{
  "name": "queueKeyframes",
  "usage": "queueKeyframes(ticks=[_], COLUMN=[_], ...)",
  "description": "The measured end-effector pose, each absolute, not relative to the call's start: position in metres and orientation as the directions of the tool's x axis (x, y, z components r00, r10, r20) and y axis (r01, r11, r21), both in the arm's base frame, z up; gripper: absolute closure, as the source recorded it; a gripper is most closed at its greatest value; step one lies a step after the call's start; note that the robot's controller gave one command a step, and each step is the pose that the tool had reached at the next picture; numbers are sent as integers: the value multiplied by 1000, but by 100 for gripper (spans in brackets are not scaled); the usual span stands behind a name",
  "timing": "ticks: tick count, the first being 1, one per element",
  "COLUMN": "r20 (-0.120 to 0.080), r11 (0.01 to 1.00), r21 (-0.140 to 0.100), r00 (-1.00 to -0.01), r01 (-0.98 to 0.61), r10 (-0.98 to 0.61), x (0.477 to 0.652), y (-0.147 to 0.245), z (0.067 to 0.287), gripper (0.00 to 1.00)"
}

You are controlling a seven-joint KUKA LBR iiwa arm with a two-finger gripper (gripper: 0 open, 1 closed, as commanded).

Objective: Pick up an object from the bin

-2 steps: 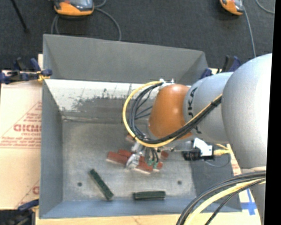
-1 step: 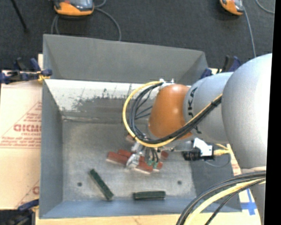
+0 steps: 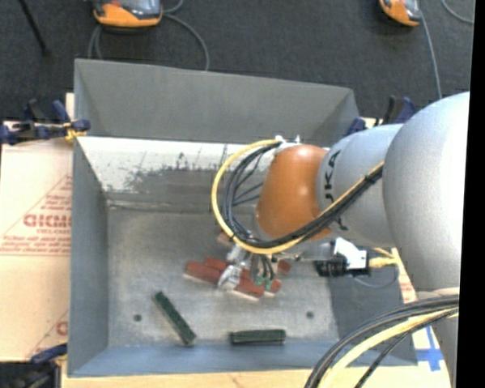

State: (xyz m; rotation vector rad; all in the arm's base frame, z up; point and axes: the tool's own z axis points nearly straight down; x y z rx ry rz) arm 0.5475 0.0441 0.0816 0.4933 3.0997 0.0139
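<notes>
Orange-capped claw (image 3: 240,276) low (over red blocks (image 3: 205,270))

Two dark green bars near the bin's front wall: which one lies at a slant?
The left dark green bar, angled up-left; the right dark green bar lies straight across the view.

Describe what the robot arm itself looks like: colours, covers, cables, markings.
The arm is thick, rounded and silver-grey, with dark lettering near its wrist. A glossy orange cover caps the wrist. Yellow and black cables loop around it; more run along the lower right. The gripper below is pale.
</notes>
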Motion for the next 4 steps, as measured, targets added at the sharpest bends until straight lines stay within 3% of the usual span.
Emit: queueKeyframes(ticks=[1,4], r20=[1,3], r11=[951,952], r21=[4,-1], r00=[-951,-952], r01=[309,307], r10=[309,307], x=[545,545], y=[43,41], z=[87,131], gripper=[100,100])
